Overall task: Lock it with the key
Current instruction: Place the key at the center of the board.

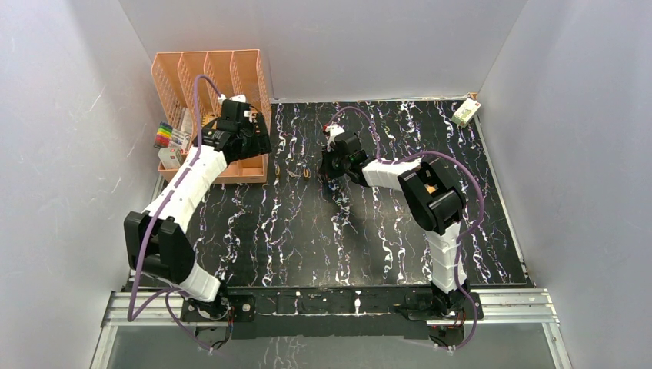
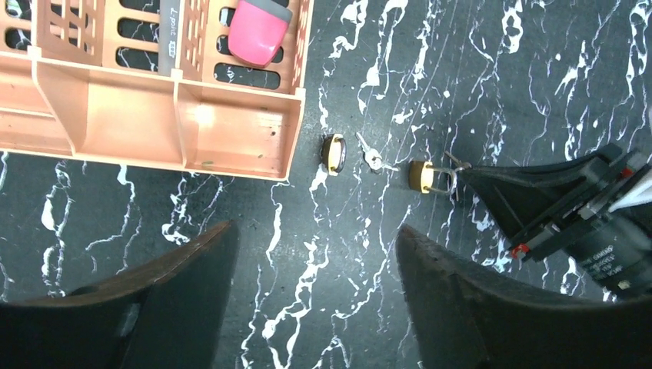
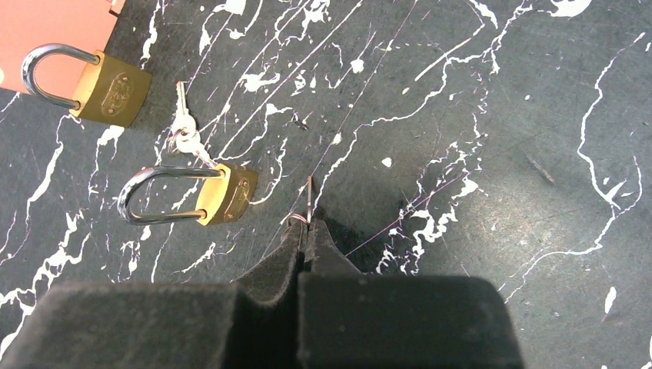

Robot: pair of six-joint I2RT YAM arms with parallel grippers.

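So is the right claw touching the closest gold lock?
Apart. In the right wrist view, the shut right claw pinches only a thin metal piece; bare dark table shows between it and the nearest padlock.

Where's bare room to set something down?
Bare: the mat's near half, and the strip between right arm and white box. Crowded: off the orange organizer's corner, with two padlocks, keys, and the right gripper pinching a key.

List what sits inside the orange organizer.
The orange organizer holds a pink-and-grey object and a grey labelled strip in its slotted sections. From above, the left arm hides much of its front; the rest is in view.
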